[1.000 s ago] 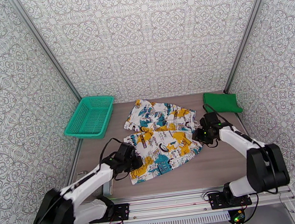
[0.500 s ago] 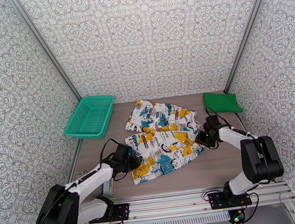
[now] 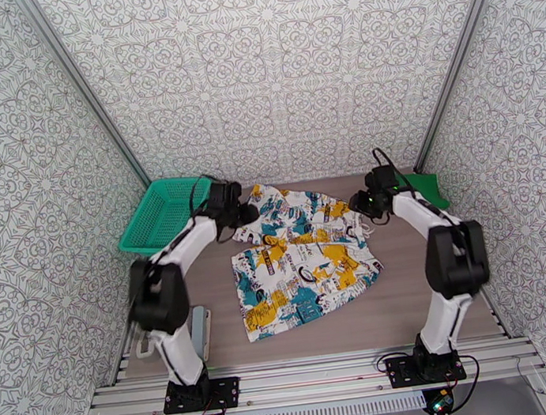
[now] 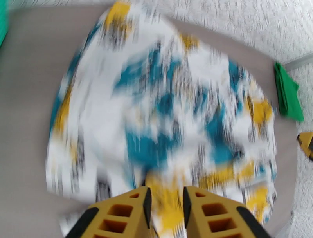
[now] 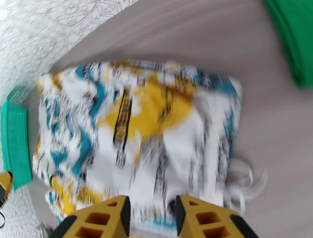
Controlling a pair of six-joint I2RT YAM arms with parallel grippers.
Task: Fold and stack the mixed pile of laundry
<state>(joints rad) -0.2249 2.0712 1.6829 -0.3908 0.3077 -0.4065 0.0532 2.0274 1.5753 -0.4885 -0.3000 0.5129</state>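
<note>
Far left stands the teal-green plastic mesh basket [image 3: 164, 214], which is not part of the fold. Just right of it, my left gripper [image 4: 164, 192] sits over the far left corner of the white cloth garment with teal, yellow and black print [image 3: 304, 264]. My fingers stand narrowly apart with cloth in the gap, but the view is blurred and I cannot tell whether the fabric is pinched. The garment lies spread on the grey table [image 3: 412, 299], creased across its middle. I judge it light, limp and prone to bunching, so the place to hold it is at the two far corners, on the hem. My right gripper [image 5: 152, 202] is at the far right corner in the same condition, cloth between narrow jaws and the grip unconfirmed. Far right, the plain bright green folded cloth lies flat against the wall, equally soft and best taken by an edge.
</note>
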